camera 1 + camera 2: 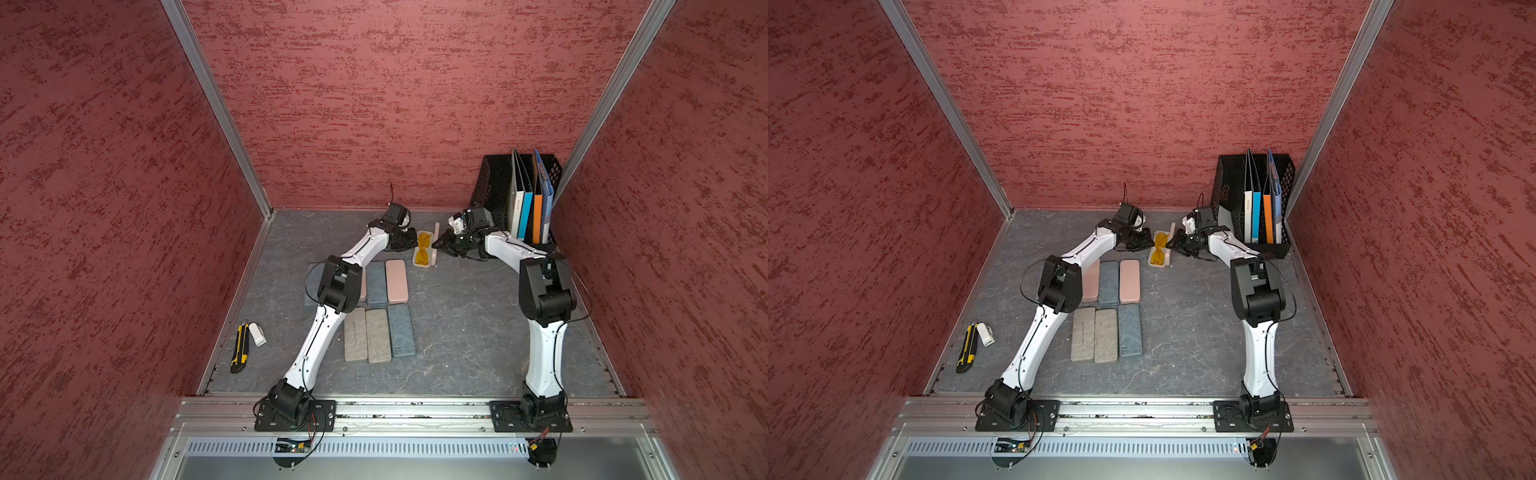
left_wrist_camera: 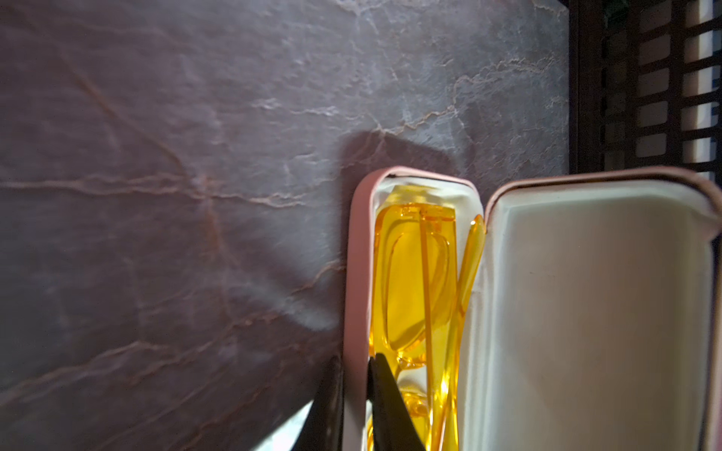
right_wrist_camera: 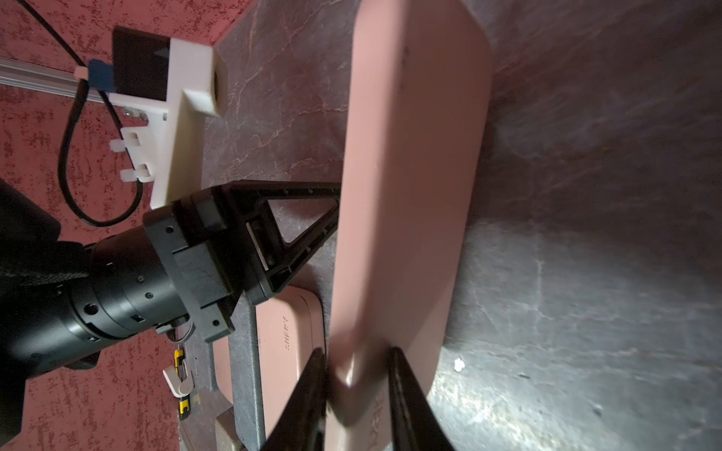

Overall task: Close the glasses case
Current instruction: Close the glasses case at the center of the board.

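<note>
The pink glasses case [image 1: 417,261] lies open at the back middle of the table, in both top views [image 1: 1153,262]. Yellow glasses [image 2: 414,281] lie in its white-lined base. The lid [image 3: 414,156] stands roughly upright on the hinge side, seen as a thin strip in a top view [image 1: 436,232]. My left gripper [image 2: 356,363] is shut on the base's long wall [image 2: 357,254], one finger outside and one inside. My right gripper [image 3: 356,355] is shut on the lid's edge, a finger on each face. In a top view the two grippers flank the case, left [image 1: 410,243] and right [image 1: 438,246].
Several closed cases [image 1: 378,316] lie in two rows mid-table, partly under my left arm. A black mesh file holder with folders [image 1: 519,195] stands at the back right corner. A yellow utility knife [image 1: 240,347] and a small white item [image 1: 258,334] lie near the left wall.
</note>
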{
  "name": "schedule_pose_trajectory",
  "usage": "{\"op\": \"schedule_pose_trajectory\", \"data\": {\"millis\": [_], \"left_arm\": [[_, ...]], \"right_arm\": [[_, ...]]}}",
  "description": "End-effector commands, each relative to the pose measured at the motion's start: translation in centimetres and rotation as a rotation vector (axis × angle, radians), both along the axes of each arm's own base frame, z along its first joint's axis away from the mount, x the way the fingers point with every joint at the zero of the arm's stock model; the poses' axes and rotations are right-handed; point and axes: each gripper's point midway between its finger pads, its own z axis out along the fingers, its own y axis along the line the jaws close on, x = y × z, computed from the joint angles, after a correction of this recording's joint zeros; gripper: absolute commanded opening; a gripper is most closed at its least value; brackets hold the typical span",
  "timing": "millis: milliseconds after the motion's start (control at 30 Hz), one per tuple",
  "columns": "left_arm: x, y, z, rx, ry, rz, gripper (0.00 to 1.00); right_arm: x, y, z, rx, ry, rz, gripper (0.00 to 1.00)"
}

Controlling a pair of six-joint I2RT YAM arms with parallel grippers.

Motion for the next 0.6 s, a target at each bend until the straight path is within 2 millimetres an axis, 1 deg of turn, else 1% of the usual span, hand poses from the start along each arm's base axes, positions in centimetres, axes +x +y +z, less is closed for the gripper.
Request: {"op": "schedule_pose_trajectory", "data": {"millis": [0,67,167,300,400,467,567], "left_arm": [[-1.8,-1.3,-1.8,-0.002,0.047,-0.038,0.12],[-1.9,-1.4,-1.7,-0.013,0.043,-0.04,0.08],[-2.0,-1.8,-1.3,-0.023,0.033,-0.044,0.0],[-2.3,-2.5,-0.9,-0.044,0.024,-0.062,0.0],[-2.5,-2.9,-0.6,-0.054,0.02,-0.075,0.0],[-2.7,-3.2,-0.6,-0.068,0.023,-0.084,0.0],[-2.9,-3.6,0.0,-0.098,0.021,-0.092,0.0]], "right_arm": [[-1.8,2.8,-3.0,-0.03,0.057,0.083,0.25],[-2.1,3.4,-3.2,-0.045,0.06,0.098,0.25],[-2.4,4.2,-3.5,-0.061,0.064,0.119,0.25],[-2.8,5.2,-4.5,-0.063,0.081,0.136,0.25],[-3.0,6.0,-4.7,-0.064,0.086,0.157,0.25],[-3.2,6.5,-4.9,-0.066,0.092,0.166,0.27],[-3.3,7.1,-5.3,-0.067,0.102,0.186,0.31]]}}
